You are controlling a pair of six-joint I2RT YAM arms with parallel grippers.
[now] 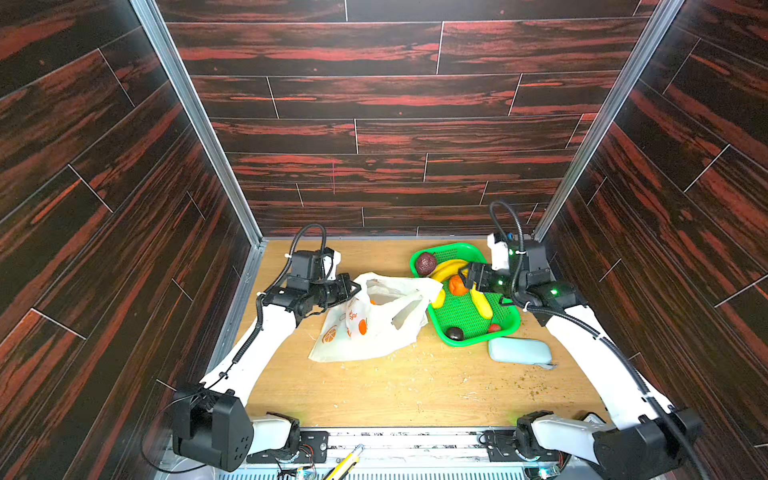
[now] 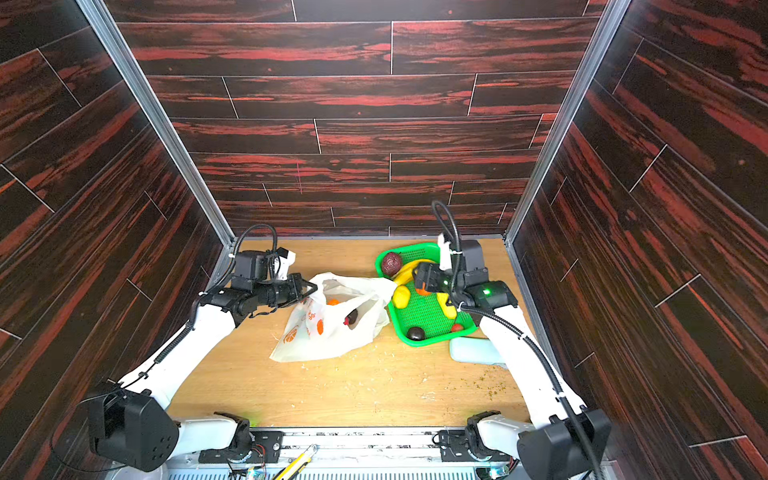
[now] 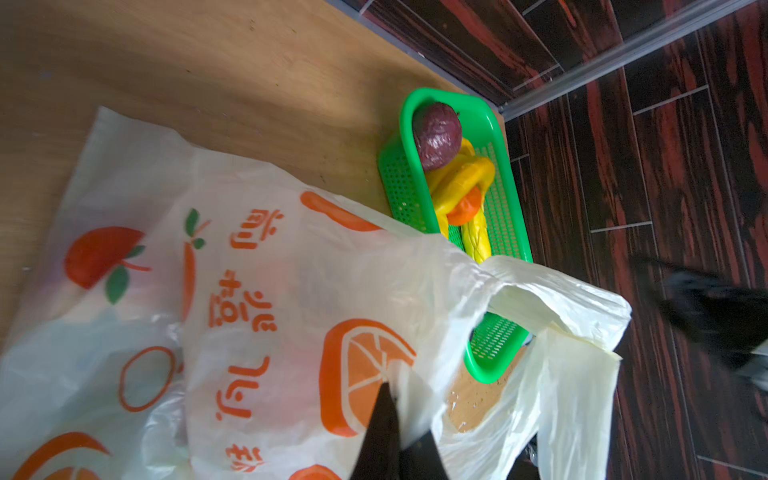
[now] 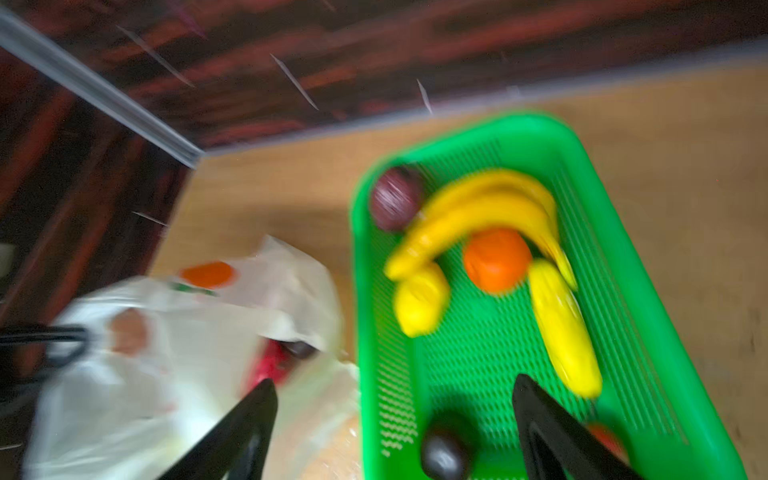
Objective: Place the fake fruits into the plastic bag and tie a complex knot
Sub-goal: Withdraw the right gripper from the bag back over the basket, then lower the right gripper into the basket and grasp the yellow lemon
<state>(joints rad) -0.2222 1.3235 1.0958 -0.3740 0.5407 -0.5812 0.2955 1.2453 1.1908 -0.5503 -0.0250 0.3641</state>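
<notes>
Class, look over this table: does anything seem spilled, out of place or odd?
Yes. Pale crumbs litter the table in front of the plastic bag, greenish specks lie further right, and a yellow utility knife sits on the front rail; none serves the task.

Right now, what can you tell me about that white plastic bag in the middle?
The plastic bag is thin, translucent cream-white film printed with orange fruit pictures and orange lettering, with strap handles. It lies crumpled on the wooden table, its mouth held open by the left pincer, which is shut on one edge. One corner stands up beside the green basket. An orange fruit and a dark fruit show inside.
</notes>
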